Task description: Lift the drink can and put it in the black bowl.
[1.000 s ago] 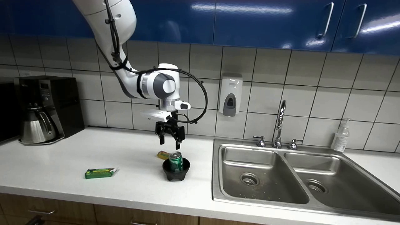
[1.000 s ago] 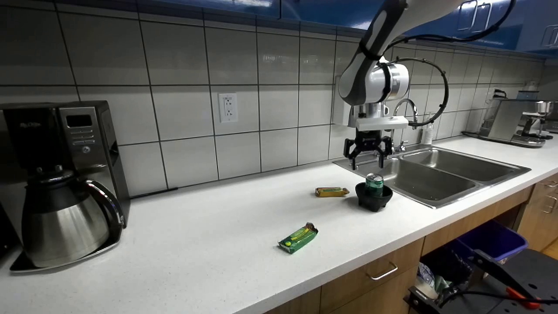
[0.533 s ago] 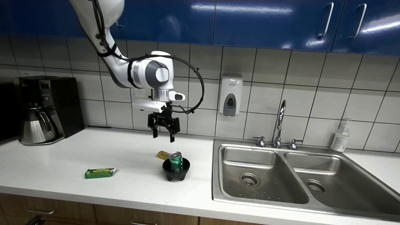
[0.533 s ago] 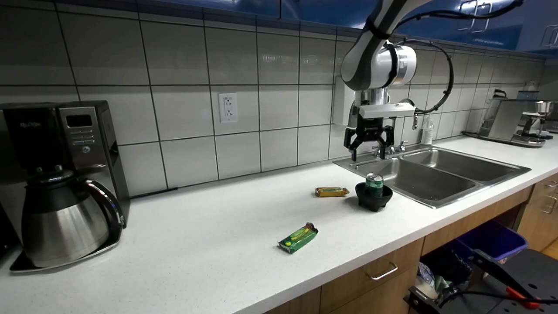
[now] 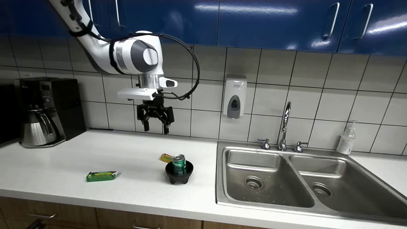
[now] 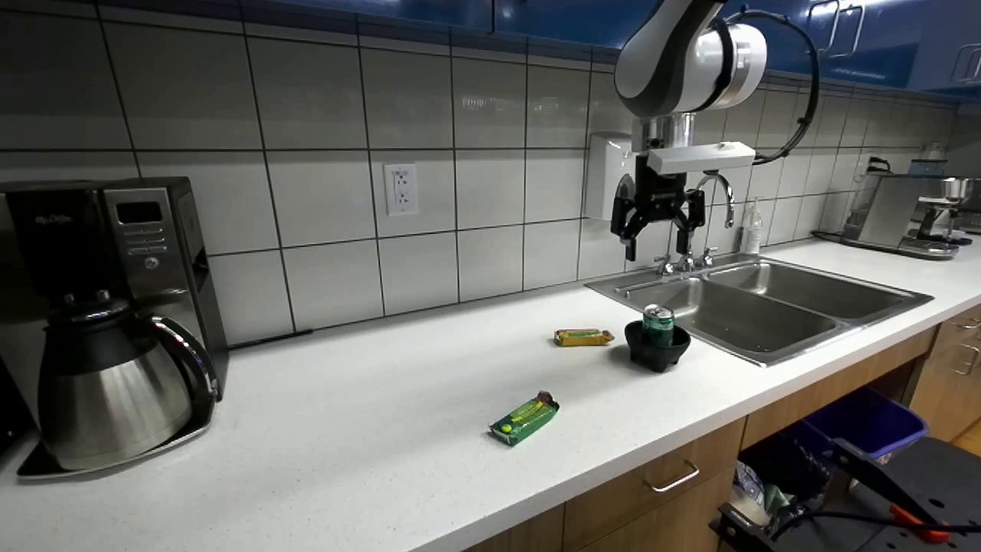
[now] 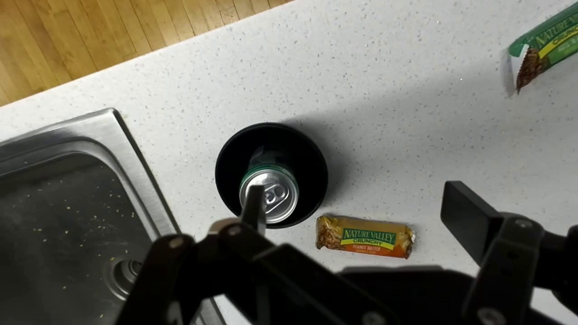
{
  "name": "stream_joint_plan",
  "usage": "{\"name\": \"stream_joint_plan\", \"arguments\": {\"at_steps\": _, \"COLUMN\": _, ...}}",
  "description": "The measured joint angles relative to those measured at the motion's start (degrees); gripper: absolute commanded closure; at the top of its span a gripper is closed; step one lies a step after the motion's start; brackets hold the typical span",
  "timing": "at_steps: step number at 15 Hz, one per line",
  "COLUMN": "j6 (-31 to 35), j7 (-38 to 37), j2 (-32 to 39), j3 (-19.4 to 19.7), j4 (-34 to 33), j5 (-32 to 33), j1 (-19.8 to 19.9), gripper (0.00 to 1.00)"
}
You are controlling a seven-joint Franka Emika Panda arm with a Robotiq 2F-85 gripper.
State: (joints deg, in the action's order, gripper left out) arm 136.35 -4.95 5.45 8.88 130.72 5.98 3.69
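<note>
The green drink can [image 5: 179,165] with its silvery top stands about upright inside the black bowl [image 5: 179,179]. The can [image 6: 658,326] and the bowl [image 6: 651,356] show the same in the other exterior picture, with the can's lower part hidden by the bowl. My gripper [image 5: 156,128] is open and empty, well above the counter and off to one side of the bowl; it also shows in an exterior view [image 6: 656,250]. In the wrist view the fingers [image 7: 354,196] are wide apart, and one finger overlaps the can's top [image 7: 280,198] in the picture, with the bowl [image 7: 309,167] around it.
A yellow-orange snack bar [image 7: 365,237] lies beside the bowl. A green snack bar [image 6: 526,418] lies nearer the counter's front edge. A double steel sink [image 5: 267,203] is on one side, a coffee maker [image 5: 54,105] on the other. A tiled wall and blue cabinets [image 5: 270,24] bound the space.
My open gripper has risen and moved away from the bowl, toward the coffee maker side in one exterior picture. The can and bowl have not moved.
</note>
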Motion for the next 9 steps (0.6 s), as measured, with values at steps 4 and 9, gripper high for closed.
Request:
{"name": "stream_joint_plan", "arguments": {"at_steps": 4, "j6": 0.0, "j7": 0.0, "j2": -8.4, "j3": -1.5, "j4": 6.6, "j5": 2.4, "j1": -0.3, "gripper": 0.0}}
{"name": "stream_joint_plan", "arguments": {"at_steps": 9, "j6": -1.0, "j7": 0.0, "j2": -18.4, "j3": -3.6, "j4": 14.2, "j5": 2.7, "j1": -0.3, "gripper": 0.0}}
